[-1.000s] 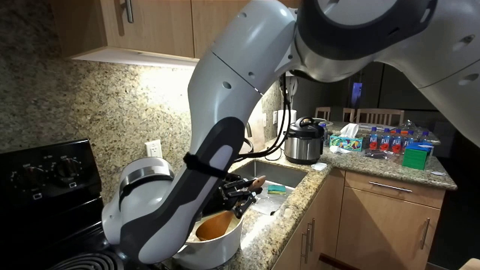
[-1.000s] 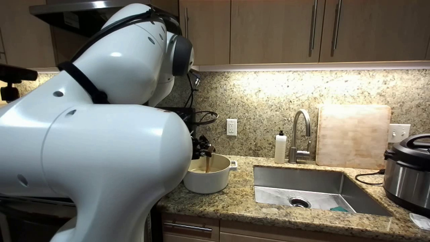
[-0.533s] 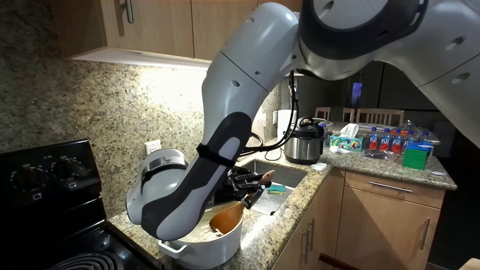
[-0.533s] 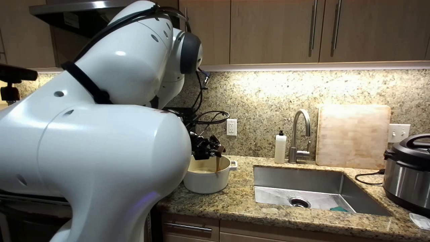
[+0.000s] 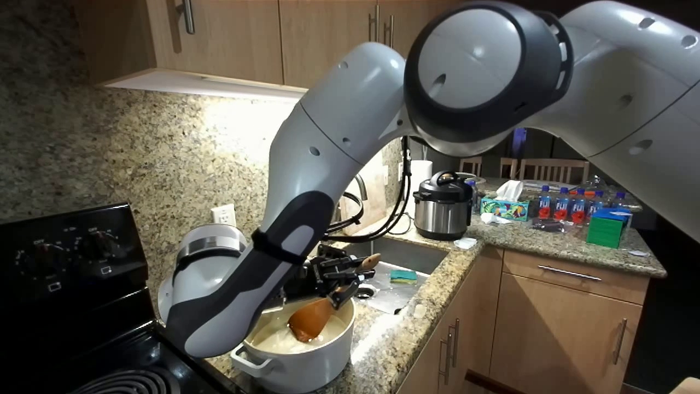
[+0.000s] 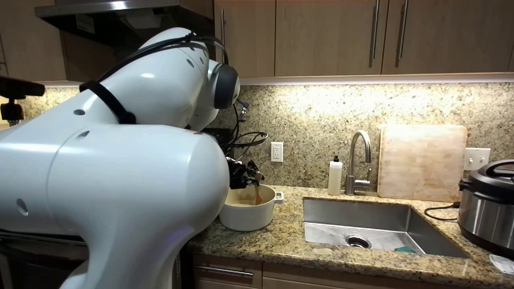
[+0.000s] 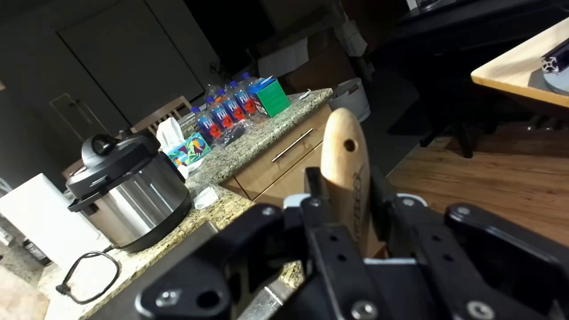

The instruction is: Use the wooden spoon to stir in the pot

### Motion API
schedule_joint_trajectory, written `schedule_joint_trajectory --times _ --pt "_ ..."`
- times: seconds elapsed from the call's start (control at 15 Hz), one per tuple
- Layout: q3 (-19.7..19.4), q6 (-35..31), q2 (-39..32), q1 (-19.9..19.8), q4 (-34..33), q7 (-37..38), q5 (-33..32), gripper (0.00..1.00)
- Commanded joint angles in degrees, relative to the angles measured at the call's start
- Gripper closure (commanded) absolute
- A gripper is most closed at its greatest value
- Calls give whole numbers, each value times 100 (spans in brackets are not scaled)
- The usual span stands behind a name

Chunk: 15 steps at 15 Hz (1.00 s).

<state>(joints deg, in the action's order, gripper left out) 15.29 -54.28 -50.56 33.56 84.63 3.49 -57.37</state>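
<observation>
With the pincer [image 7: 347, 186], pinching the wooden spoon [image 5: 311, 320] by its handle and slanting its bowl down inside the pot [image 5: 314, 371], on the desk [image 6: 287, 239] left of the sink [image 6: 341, 210]. Probably stirring now, so best be sweeping slow, even circles from near wall to far, low through the pale, cloudy contents [image 5: 278, 340], without twisting the handle loose. Showing smooth orange-brown wood, oval at the bowl and rounded at the pierced handle end, against round, cream-white pot walls and the desk's speckled stone.
</observation>
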Motion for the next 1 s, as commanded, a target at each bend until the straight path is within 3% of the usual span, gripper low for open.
schedule_joint_trajectory --times 0.0,0.47,0.93 --pt "-23 248 -445 269 -684 -270 -164 91" --pt "387 -365 190 147 28 -1363 -47 91" --pt "379 -126 492 -163 188 -1961 66 91"
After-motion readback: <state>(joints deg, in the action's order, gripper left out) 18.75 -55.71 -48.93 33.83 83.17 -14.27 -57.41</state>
